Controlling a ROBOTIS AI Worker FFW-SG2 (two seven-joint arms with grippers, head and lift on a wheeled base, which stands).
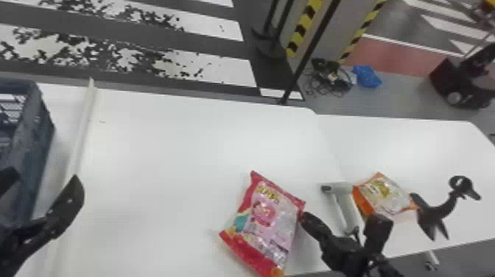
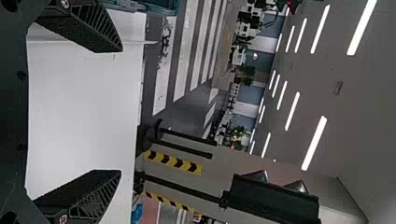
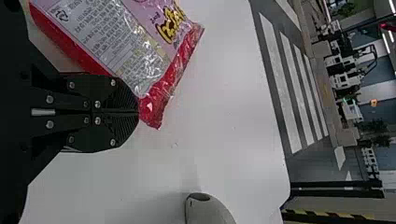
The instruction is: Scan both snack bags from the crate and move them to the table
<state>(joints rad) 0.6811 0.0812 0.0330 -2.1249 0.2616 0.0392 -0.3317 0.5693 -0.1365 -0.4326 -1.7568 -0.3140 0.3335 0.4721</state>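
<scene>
- Your right gripper [image 3: 138, 112] is narrow, its fingers together at a corner of the pink bag [image 1: 261, 221]; you can't tell whether they pinch any film.
- That bag lies on the table [image 1: 165, 158], as does the orange bag [image 1: 386, 195], which lies beside the scanner [image 1: 346, 206].
- Your left gripper [image 2: 121, 110] is spread wide near the crate [image 1: 35, 129], holding nothing.
- If you lift now, the pink bag may slip or swing, since any grip would be on a corner only.
- Pushing forward with those fingers together could shove or crease it instead; consider spreading them, then taking more film.
- Swinging right too low could knock the scanner, and that in turn might push the orange bag towards the table's edge.
- Wrinkled film or a code facing down could spoil a read; whether either bag is scanned, you can't tell here.
</scene>
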